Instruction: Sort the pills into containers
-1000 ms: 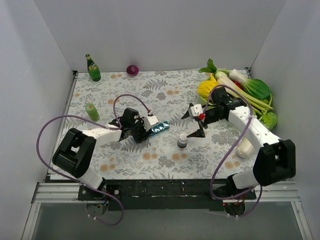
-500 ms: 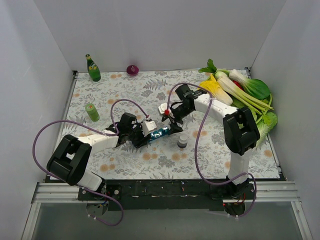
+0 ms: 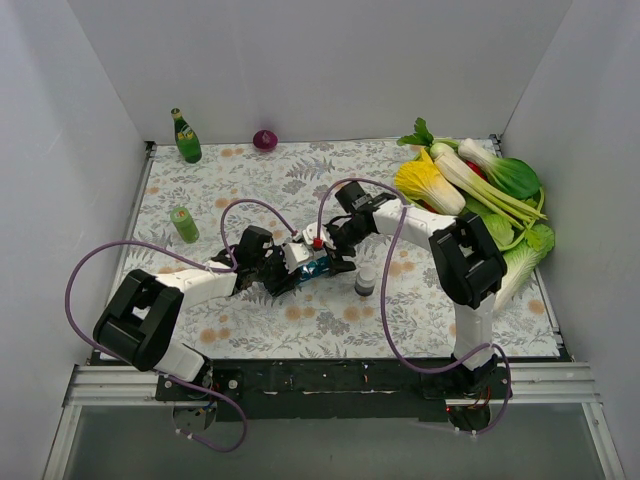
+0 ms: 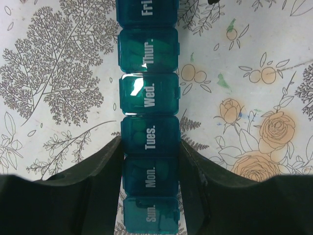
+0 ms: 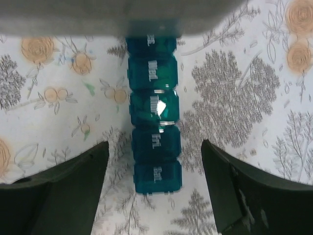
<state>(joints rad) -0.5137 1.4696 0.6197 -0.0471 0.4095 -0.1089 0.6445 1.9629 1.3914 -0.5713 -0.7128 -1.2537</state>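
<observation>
Left tool [image 4: 150, 147] stays clamped on the containers [image 4: 149, 93]; right tool [image 5: 154, 147], spread wide, has swung over their right end, likely to open lids.

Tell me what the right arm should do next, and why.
Probably lower the right gripper onto the Sat end of the organiser. Its jaws stand open, straddling that end without touching it. The left gripper is shut on the Sun-to-Tues end, steadying it, and every visible lid looks closed.
</observation>
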